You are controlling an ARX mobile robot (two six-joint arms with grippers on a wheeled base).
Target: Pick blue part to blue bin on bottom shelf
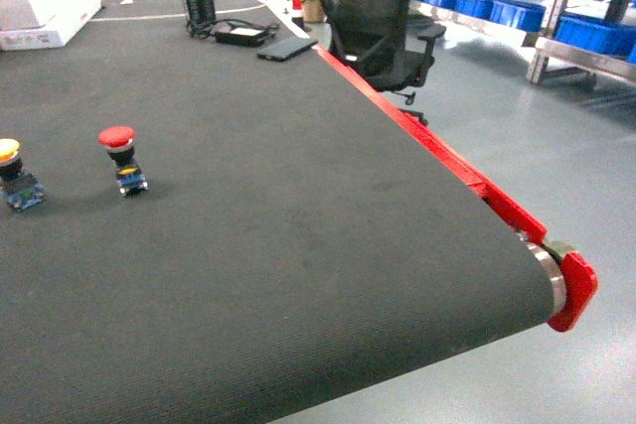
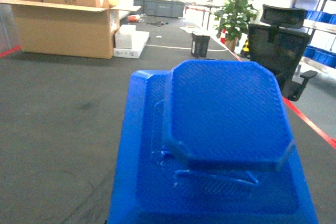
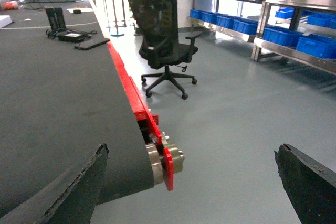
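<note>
Left wrist view: large blue ribbed plastic part (image 2: 226, 114) fills frame, bottom edge cut off; left fingers hidden. Yellow-capped push-button (image 1: 15, 178) cropped at head view's left edge.

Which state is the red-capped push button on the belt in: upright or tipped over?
Upright. In the head view the red-capped push button stands on its blue base on the dark conveyor belt, red cap on top.

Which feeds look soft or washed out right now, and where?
Head view: soft overall, red mushroom-head push button slightly blurred. Left wrist view: big blue plastic part fills the frame, hazy up close; windows behind blown out. Right wrist view: sharpest; black right gripper fingertips dark at the edges.
</note>
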